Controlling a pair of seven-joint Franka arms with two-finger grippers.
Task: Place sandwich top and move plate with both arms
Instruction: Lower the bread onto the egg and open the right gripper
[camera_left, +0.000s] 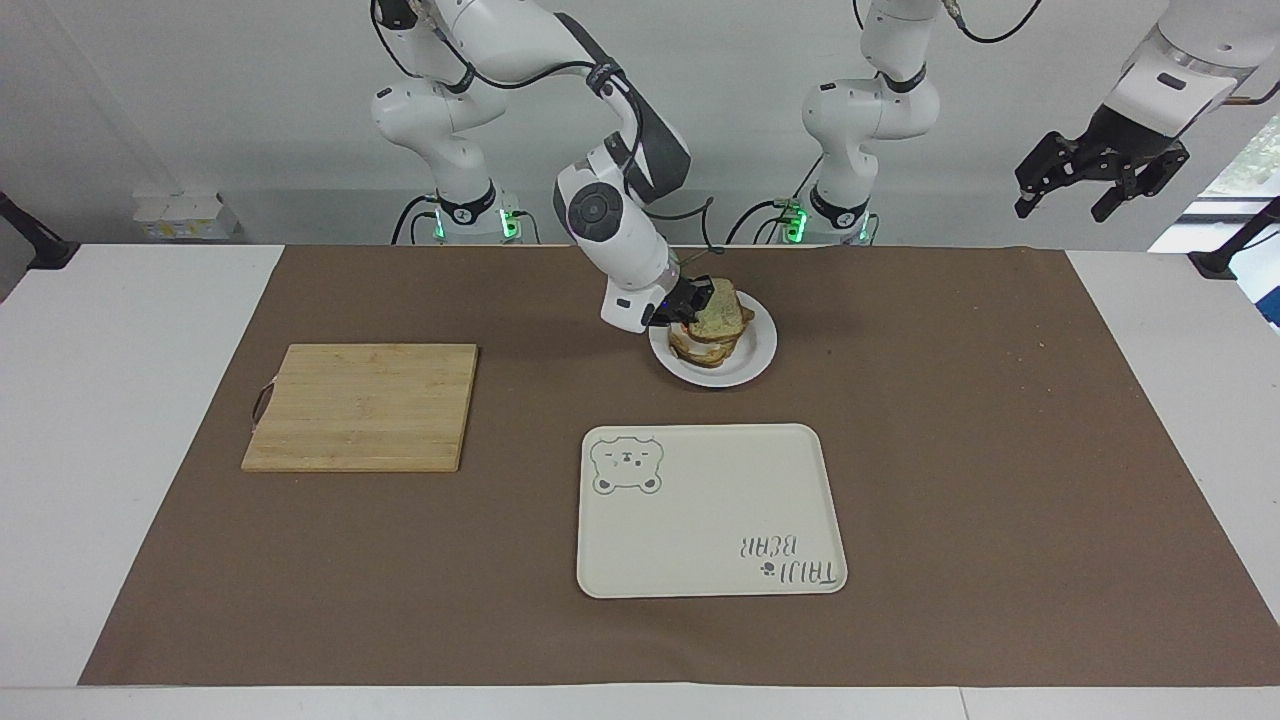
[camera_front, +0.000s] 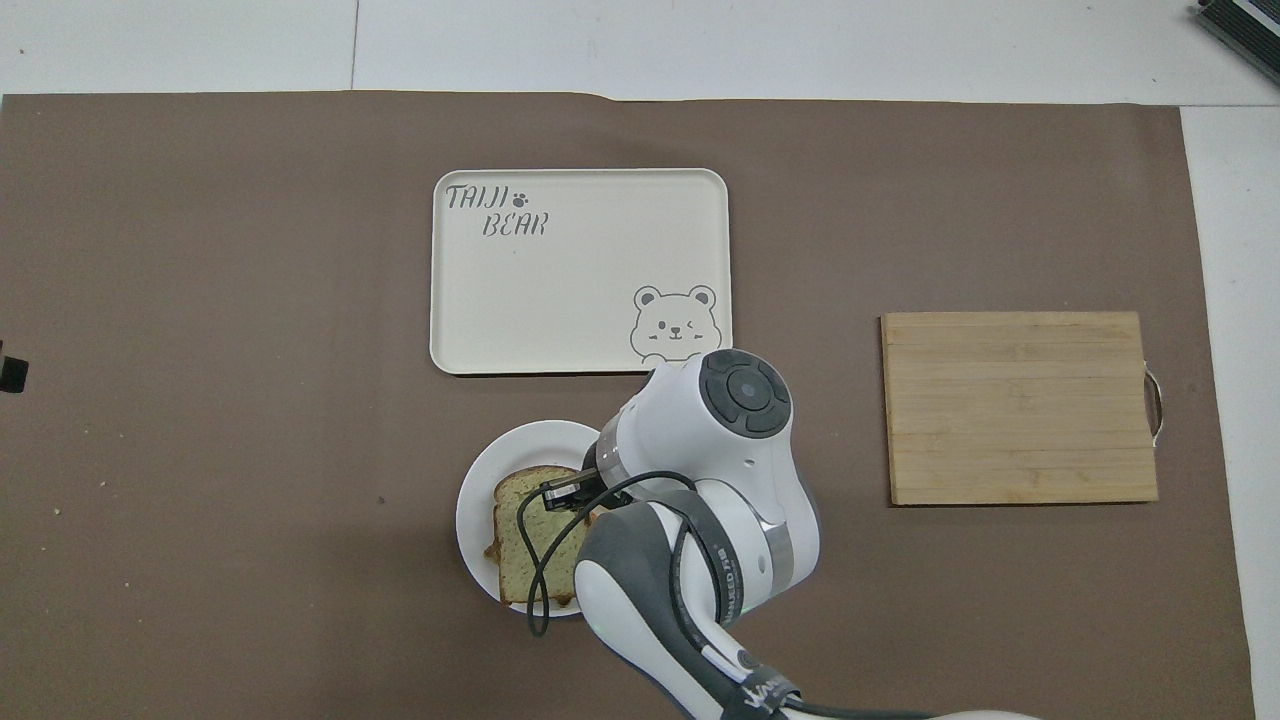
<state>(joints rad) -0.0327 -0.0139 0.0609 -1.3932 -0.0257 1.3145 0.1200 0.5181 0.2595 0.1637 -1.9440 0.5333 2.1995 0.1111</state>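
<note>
White right arm (camera_front: 700, 500) over the right edge of the sandwich top (camera_front: 525, 530)

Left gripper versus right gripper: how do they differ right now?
The right gripper is shut on the sandwich top, low over the plate; the left gripper is open, holding nothing. The right gripper is at work at the table's middle; the left gripper waits raised past the left arm's end of the table. Both are black.

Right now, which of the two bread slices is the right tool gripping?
The upper slice, the sandwich top: the right tool is shut on its edge, over the plate. The lower slice lies underneath, untouched.
</note>
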